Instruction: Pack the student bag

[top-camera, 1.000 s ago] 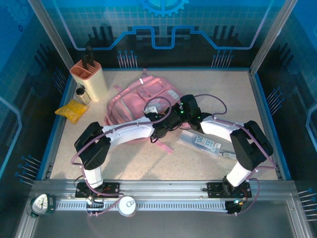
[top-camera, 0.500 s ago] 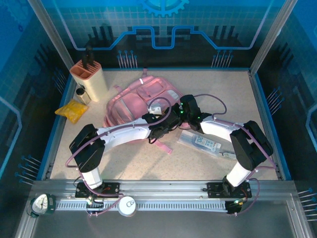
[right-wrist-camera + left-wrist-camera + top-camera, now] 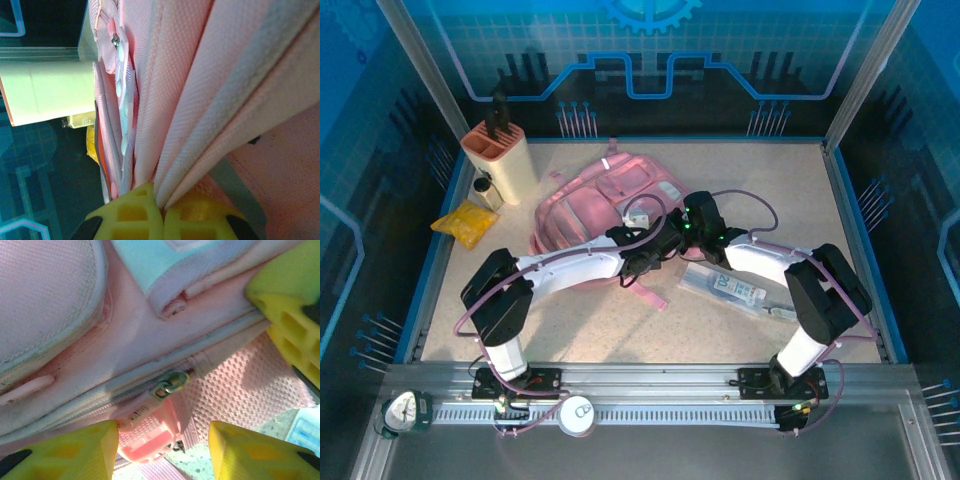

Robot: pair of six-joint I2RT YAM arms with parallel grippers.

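Note:
The student bag (image 3: 605,205), a soft pink backpack, lies flat mid-table. My left gripper (image 3: 646,256) is at its near right edge. In the left wrist view, the left gripper (image 3: 162,437) is open, with its yellow fingers (image 3: 75,452) apart on either side of the pink zipper pull tab (image 3: 147,435). The tab hangs from a metal slider (image 3: 171,382). It lies against the left finger and clear of the right one. My right gripper (image 3: 692,224) meets the bag from the right. In its wrist view, the right gripper (image 3: 162,200) is shut on folds of the bag's pink fabric (image 3: 200,100).
A beige holder (image 3: 502,160), a small bottle (image 3: 484,190) and a yellow packet (image 3: 466,222) stand at the back left. A clear pouch with a blue label (image 3: 723,287) lies right of the bag. Blue walls edge the table.
The left arm's elbow has swung left and lower, while its gripper stayed at the bag's near right edge. The right arm has not moved.

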